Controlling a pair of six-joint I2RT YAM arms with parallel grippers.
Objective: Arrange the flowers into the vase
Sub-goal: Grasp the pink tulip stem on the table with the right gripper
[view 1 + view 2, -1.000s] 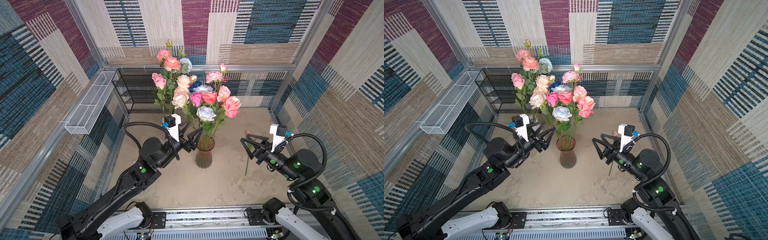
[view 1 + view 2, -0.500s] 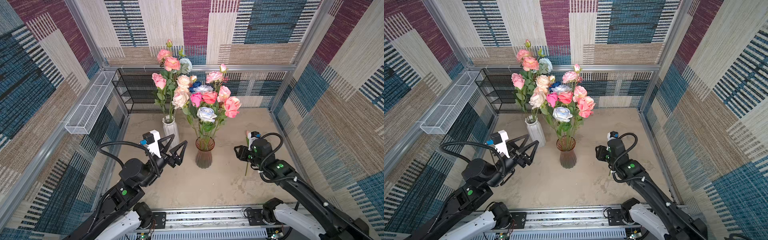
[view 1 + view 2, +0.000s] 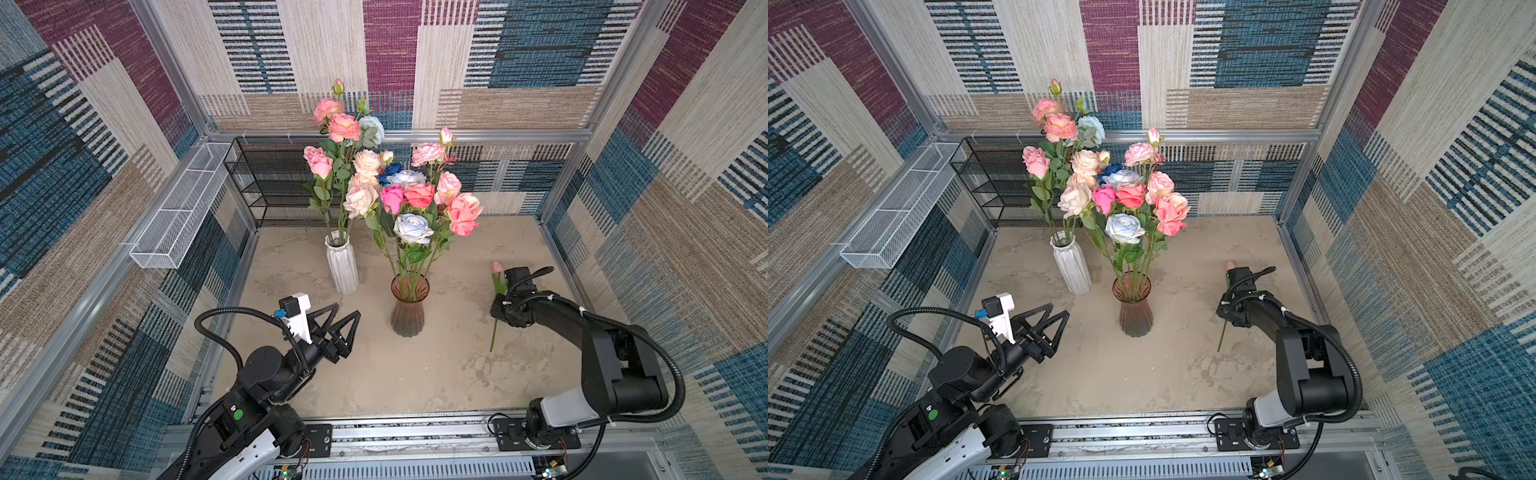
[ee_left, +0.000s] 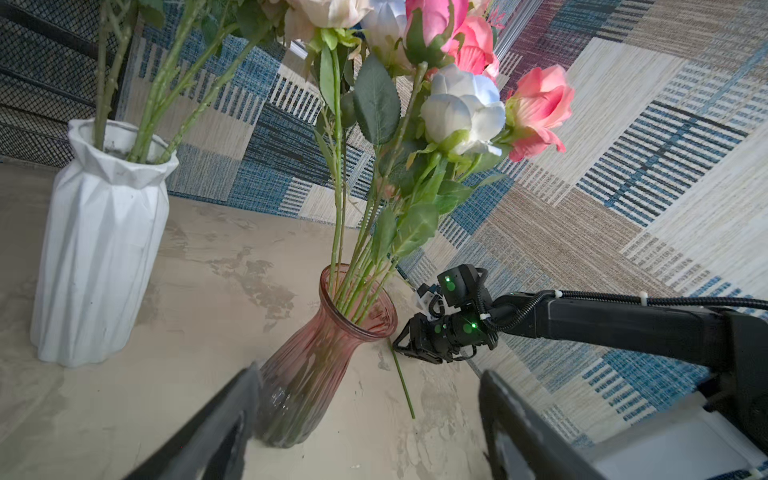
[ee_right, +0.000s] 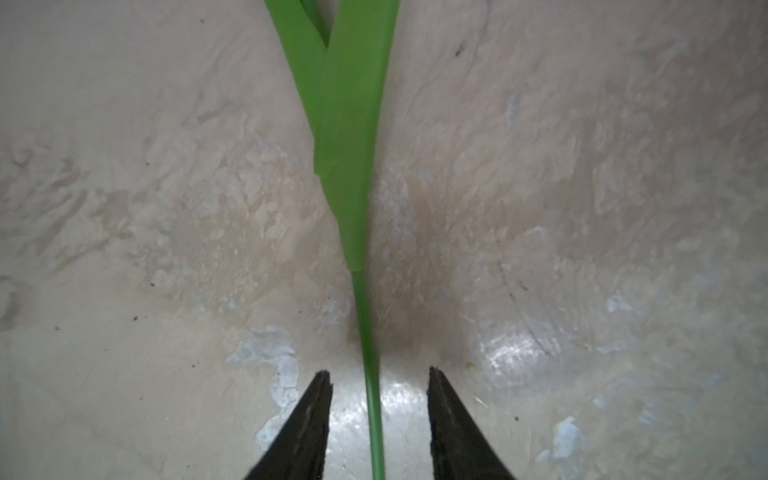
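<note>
A pink glass vase (image 3: 408, 307) (image 3: 1136, 309) (image 4: 320, 357) stands mid-table, holding several of the flowers (image 3: 413, 226). One flower lies flat on the table at the right, with a pink bud (image 3: 497, 267) and a thin green stem (image 3: 493, 334) (image 3: 1222, 338) (image 4: 402, 382). My right gripper (image 3: 505, 311) (image 4: 405, 345) points down over that stem. In the right wrist view its fingers (image 5: 309, 428) stand either side of the stem (image 5: 365, 316) with a gap on each side, so the right gripper (image 5: 377, 374) is open. My left gripper (image 3: 345, 309) (image 3: 1059, 309) (image 4: 369, 370) hangs wide open and empty, front left of the pink vase.
A white ribbed vase (image 3: 341, 266) (image 3: 1071, 268) (image 4: 95, 241) with more roses stands left of the pink vase. A black mesh rack (image 3: 270, 183) is at the back left and a white wire basket (image 3: 178, 216) hangs on the left wall. Walls close in on three sides.
My left gripper has drawn back from the pink vase toward the front left, staying open. My right gripper has tipped down onto the lying flower and its jaws have narrowed around the stem.
</note>
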